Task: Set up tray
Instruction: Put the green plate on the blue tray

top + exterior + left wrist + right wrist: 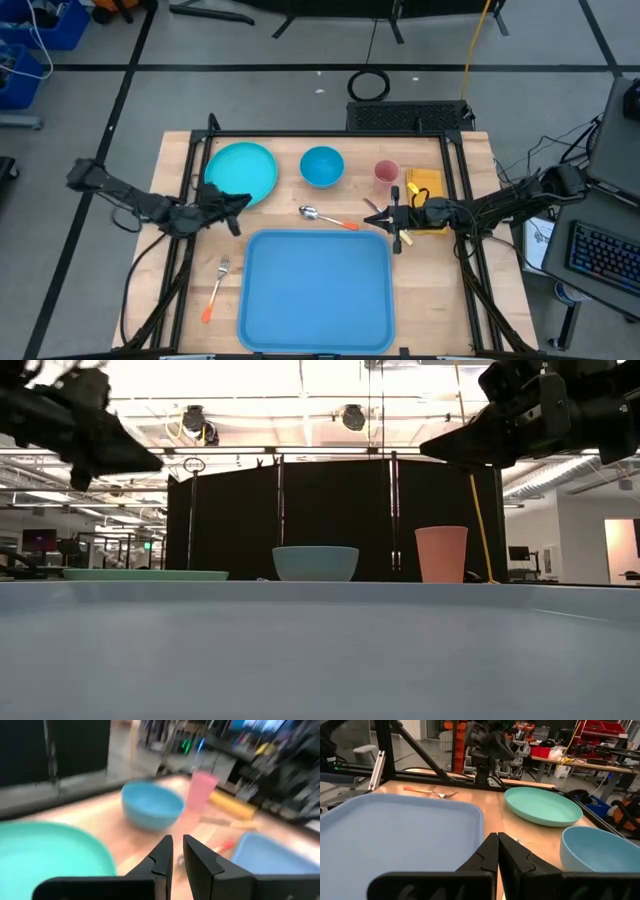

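The large blue tray lies flat at the table's near middle and fills the low view's foreground. Behind it lie the turquoise plate, blue bowl, pink cup and yellow napkin. A spoon with an orange handle lies just beyond the tray's far edge; a fork lies to the tray's left. My left gripper hovers by the plate's near edge, its fingers a narrow gap apart, holding nothing. My right gripper hovers near the spoon's handle end, shut and empty.
Both arms hang well above the table top in the low view, the left arm and the right arm. A dark metal frame borders the table's left, far and right sides. Bare wood shows between the tray and the dishes.
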